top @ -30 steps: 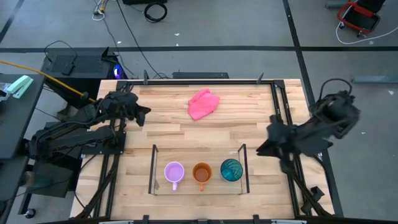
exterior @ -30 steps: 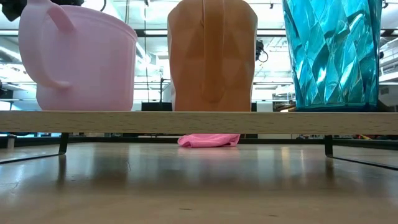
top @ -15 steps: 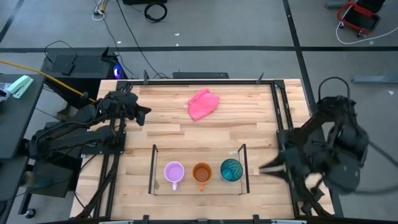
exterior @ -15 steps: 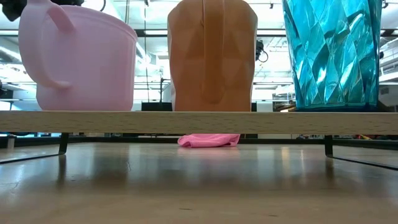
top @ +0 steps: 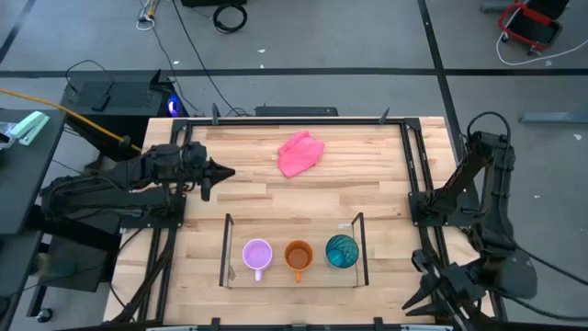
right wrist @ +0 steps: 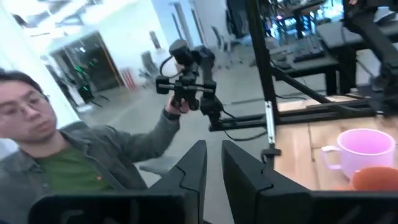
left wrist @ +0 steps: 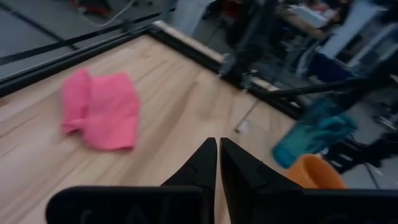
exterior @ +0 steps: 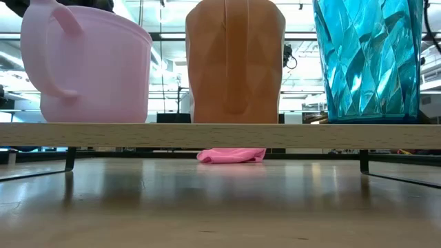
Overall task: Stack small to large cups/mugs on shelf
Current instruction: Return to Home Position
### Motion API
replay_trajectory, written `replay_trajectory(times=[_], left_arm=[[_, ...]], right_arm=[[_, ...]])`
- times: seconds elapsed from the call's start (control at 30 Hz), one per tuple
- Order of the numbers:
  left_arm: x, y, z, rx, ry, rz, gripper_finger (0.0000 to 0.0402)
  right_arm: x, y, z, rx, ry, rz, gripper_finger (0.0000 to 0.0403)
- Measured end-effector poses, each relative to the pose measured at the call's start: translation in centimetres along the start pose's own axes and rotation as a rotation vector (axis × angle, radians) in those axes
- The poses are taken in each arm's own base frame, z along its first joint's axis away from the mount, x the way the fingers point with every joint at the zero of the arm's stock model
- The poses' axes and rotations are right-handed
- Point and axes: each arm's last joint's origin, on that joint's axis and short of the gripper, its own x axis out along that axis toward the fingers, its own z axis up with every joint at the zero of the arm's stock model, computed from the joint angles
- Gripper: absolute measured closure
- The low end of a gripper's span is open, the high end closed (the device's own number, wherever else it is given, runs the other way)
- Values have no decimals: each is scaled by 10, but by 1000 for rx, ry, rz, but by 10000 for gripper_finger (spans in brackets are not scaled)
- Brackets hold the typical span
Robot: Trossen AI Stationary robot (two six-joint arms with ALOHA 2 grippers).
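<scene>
A lilac mug (top: 257,255), an orange mug (top: 298,256) and a teal cup (top: 341,250) stand upright side by side on the wood base of the shelf (exterior: 220,135), near the table's front edge. The low view shows them close up: lilac mug (exterior: 89,65), orange mug (exterior: 234,62), teal cup (exterior: 368,58). My left gripper (top: 228,172) hovers shut over the table's left part, close behind the shelf's left end, and points toward the middle. My right gripper (top: 418,302) is off the table's near right corner with a narrow gap between its fingers (right wrist: 214,155) and nothing in it.
A pink cloth (top: 300,153) lies crumpled at the table's far middle. Dark frame rails (top: 411,156) run along the table's edges. A person (right wrist: 56,155) beyond the table holds up a small rig (right wrist: 186,81). Bare wood lies between cloth and shelf.
My right arm has swung from above the table's right edge down toward the near right corner, and its gripper has turned about. My left gripper has edged toward the table's middle and tipped up a little. The mugs, the cup and the cloth have stayed put.
</scene>
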Motion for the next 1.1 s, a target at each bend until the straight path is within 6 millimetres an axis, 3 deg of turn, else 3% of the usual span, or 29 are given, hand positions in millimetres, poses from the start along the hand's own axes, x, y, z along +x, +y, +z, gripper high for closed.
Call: replay_trajectory(times=[0.27, 0.4, 0.53, 0.8, 1.1], left_arm=[[-1, -20, -8, 78, 18, -94, 383], [-3, -27, -10, 104, -9, -68, 378], [-4, -29, -9, 185, -57, -15, 371], [-7, -27, 4, 355, -191, 51, 376], [-27, -11, 30, 474, -425, 223, 382]], right_arm=[[-2, -33, -36, 18, -101, 190, 345], [2, -52, -40, -20, -175, 355, 345], [-6, -73, -31, -26, -208, 417, 345], [-47, -118, -1, -175, -298, 480, 345], [-85, -167, 20, -319, -338, 291, 345]])
